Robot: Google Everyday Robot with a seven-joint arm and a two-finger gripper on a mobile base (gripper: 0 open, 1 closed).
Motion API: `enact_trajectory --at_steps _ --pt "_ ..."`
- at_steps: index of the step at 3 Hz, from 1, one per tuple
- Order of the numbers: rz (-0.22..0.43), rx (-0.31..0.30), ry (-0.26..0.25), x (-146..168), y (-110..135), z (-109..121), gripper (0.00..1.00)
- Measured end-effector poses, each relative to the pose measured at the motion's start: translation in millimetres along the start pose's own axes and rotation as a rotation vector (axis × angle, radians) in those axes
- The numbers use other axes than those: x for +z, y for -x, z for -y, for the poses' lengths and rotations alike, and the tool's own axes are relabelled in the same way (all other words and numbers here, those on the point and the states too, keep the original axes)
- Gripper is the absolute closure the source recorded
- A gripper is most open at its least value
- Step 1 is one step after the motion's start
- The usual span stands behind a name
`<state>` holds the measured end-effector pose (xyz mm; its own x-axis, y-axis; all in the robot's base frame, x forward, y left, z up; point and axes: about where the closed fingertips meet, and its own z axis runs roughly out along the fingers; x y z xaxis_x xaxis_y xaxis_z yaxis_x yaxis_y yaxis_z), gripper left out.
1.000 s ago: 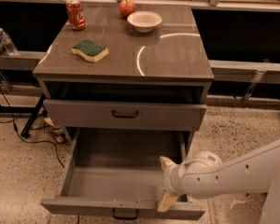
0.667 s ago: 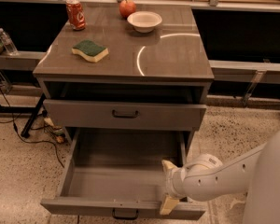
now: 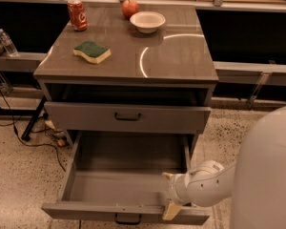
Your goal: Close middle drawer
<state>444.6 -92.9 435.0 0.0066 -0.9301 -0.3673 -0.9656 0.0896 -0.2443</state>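
Middle drawer (image 3: 109, 213) is being shown pulled far out below the tabletop (image 3: 176, 56), its grey box lying open. The gripper (image 3: 170, 194) is being held at its right front corner, fingers (image 3: 172, 211) spread, nothing pinched, one tip being rested on the front panel's top edge.

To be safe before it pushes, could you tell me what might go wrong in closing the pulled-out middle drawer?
The pincer sits at the middle drawer front edge, well right of its handle, so an off-centre push may skew and jam it. The pincer also seems to reach over into the box, so it might get caught under the drawer above.
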Motion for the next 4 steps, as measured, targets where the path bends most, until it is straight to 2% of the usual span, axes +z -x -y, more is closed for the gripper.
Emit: enact_trajectory --at_steps 2,3,4 --pt "0.011 -0.009 -0.006 -1.0 5.4 4.0 0.72" --pt "0.026 -0.019 -0.03 -1.6 13.9 15.4 1.0" --pt "0.041 -0.03 -0.052 -2.3 21.7 26.1 0.96"
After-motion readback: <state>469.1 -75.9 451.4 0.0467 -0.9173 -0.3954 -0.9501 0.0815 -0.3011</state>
